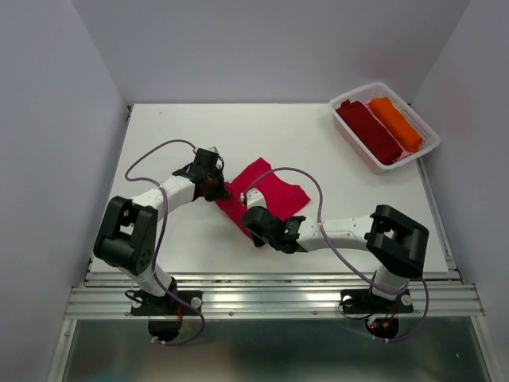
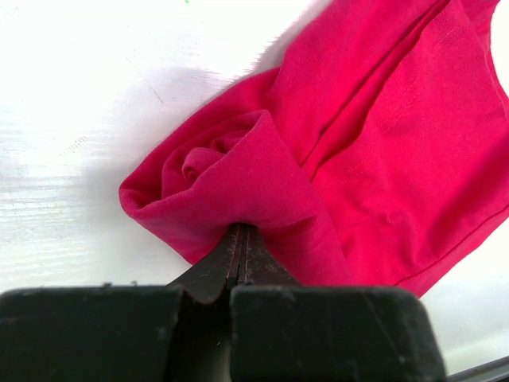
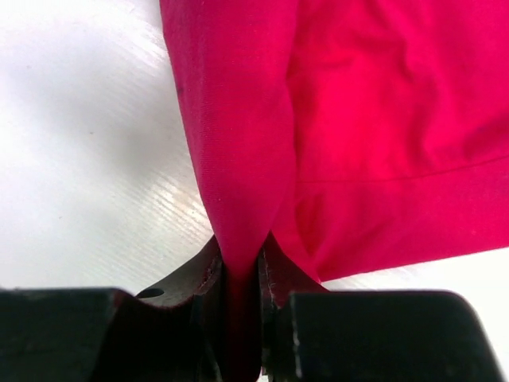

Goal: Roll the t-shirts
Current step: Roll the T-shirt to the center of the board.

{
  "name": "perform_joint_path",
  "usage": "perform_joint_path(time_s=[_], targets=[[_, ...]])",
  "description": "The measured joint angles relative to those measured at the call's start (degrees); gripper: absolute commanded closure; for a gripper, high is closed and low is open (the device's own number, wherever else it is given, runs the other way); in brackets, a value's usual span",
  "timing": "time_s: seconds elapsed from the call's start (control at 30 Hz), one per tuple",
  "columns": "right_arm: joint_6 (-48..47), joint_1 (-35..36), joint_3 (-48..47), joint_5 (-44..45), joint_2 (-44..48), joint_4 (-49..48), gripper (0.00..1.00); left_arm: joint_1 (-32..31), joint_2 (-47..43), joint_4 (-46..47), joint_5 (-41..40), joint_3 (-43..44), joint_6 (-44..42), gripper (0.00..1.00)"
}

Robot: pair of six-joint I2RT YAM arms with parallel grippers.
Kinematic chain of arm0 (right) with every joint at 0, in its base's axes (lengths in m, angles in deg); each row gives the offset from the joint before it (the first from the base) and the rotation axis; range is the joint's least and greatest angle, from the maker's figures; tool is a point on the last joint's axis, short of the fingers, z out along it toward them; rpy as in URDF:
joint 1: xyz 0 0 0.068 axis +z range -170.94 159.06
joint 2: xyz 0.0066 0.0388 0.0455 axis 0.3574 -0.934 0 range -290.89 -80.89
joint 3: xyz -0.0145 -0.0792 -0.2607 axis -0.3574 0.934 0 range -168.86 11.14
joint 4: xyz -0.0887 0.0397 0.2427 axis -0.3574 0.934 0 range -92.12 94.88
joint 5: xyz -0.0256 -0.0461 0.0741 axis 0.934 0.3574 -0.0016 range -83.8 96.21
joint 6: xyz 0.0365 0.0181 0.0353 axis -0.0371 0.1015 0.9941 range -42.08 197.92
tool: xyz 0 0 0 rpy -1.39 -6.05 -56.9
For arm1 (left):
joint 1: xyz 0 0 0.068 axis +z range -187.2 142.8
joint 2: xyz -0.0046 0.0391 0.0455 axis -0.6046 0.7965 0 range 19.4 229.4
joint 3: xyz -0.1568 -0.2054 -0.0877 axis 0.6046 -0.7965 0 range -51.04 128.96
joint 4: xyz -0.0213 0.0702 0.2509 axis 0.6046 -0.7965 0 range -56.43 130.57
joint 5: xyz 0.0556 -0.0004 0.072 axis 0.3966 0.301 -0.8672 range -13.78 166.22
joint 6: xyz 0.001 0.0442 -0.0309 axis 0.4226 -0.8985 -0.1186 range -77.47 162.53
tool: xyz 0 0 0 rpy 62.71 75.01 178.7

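The red t-shirt lies between left gripper and right gripper, each clamping its edge.

Crimson tee mid worktop, one end loosely rolled, rest flat; maroon tee and orange tee rolled, side by side in basket.

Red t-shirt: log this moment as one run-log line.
red t-shirt: on table, one end rolled | left tool: pinching rolled end | right tool: pinching shirt edge
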Motion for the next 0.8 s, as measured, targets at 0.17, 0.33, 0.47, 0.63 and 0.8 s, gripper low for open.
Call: perform_joint_path(time_s=[0.17,0.33,0.47,0.63,0.8], targets=[[1.7,-3.1,3.2,-7.2,2.6,-3.1,0.99,0.0,-0.1,-0.2,-0.3,0.0,-0.1,1.00],[4.0,-5.5,6.1,-13.7,3.7,-6.9,0.99,0.0,-0.1,-0.3,-0.3,0.0,-0.1,1.00],[6.2,-7.6,8.4,-19.8,4.9,-9.5,0.99,0.0,-0.2,-0.4,-0.3,0.0,-0.1,1.00],[9.7,-12.1,11.8,-29.0,5.8,-14.0,0.99,0.0,-0.3,-0.6,-0.3,0.0,-0.2,1.00],[12.0,-14.8,14.1,-34.8,5.9,-17.1,0.99,0.0,-0.6,-0.6,-0.3,0.0,-0.2,1.00]])
